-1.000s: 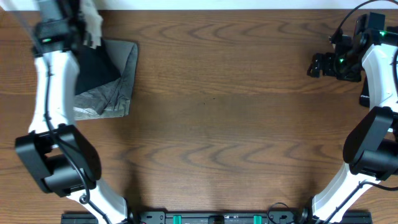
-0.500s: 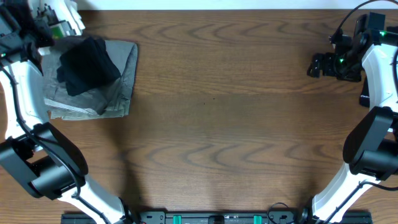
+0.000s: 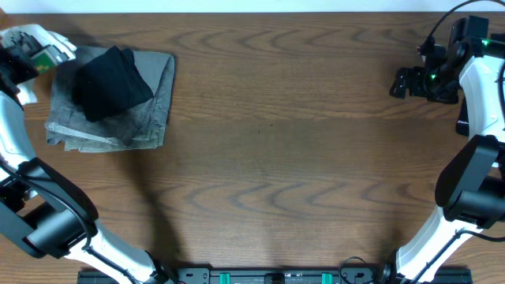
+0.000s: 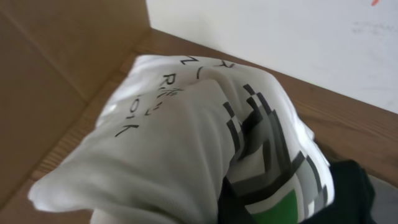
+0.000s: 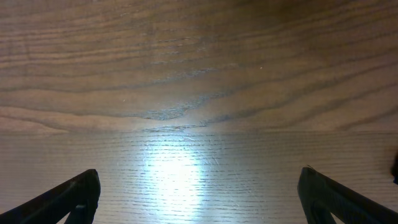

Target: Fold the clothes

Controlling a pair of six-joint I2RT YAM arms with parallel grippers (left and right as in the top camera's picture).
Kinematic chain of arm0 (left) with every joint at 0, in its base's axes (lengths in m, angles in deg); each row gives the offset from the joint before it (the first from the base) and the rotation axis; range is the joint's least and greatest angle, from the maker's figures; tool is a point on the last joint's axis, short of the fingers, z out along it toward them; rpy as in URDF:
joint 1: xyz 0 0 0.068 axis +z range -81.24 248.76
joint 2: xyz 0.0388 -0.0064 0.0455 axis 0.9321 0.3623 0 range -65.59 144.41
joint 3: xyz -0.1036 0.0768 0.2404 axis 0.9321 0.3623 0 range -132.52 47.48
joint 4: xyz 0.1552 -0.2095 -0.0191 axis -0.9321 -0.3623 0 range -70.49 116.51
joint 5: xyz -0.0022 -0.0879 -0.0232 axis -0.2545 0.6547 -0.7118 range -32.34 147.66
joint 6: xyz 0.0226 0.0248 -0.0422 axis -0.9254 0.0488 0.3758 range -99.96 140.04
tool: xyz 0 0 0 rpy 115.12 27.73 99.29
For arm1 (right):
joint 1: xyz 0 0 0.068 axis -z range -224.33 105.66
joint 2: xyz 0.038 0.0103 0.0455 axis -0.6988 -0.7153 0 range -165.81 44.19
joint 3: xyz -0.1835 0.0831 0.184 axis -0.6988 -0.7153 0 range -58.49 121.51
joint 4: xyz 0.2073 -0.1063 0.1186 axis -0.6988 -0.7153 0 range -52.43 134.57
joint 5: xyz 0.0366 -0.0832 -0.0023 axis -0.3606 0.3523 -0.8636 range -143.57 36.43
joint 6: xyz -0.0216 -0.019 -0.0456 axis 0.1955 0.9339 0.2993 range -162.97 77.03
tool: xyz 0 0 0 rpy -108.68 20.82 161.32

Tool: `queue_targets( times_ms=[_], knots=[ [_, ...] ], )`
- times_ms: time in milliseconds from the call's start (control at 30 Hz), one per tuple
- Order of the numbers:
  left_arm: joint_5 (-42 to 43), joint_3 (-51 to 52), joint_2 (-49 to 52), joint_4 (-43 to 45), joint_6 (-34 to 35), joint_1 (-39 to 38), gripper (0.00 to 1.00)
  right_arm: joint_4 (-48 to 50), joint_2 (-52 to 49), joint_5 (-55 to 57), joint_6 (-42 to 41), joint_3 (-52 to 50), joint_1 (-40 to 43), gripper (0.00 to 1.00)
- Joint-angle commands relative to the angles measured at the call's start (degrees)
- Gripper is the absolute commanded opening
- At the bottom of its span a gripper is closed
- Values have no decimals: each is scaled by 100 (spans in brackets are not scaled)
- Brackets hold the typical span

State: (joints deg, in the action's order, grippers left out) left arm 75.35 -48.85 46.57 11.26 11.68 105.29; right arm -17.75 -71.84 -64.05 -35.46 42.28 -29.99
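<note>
**While the left claw (image 3: pixel 25 57) grips the T-shirt (image 4: pixel 186 137), the right claw (image 5: pixel 198 177) stands open**

Because the bunched white T-shirt fills the left wrist view, the fingers are hidden, but the claw seems closed tight on the cloth at the far left corner of the surface (image 3: pixel 276 158). Black letters and a green-and-black print show on the shirt. Just beside it, a black garment (image 3: pixel 110 79) lies on a folded grey cloth (image 3: pixel 126 126). The right claw is far away at the right edge, its fingers spread wide above bare wood, holding nothing.
</note>
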Motion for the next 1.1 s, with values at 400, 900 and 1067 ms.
queue_targets(
  times_ms=[400, 900, 1067],
  knots=[
    [1958, 66, 575, -358, 1462, -33, 6, -2, 9, -2, -79, 24, 26, 99],
    [2824, 66, 575, -1150, 2651, -42, 6, -2, 9, -2, -79, 24, 26, 99],
    [2846, 66, 575, -1637, 2651, -111, 6, -2, 9, -2, -81, 24, 26, 99]
  ],
)
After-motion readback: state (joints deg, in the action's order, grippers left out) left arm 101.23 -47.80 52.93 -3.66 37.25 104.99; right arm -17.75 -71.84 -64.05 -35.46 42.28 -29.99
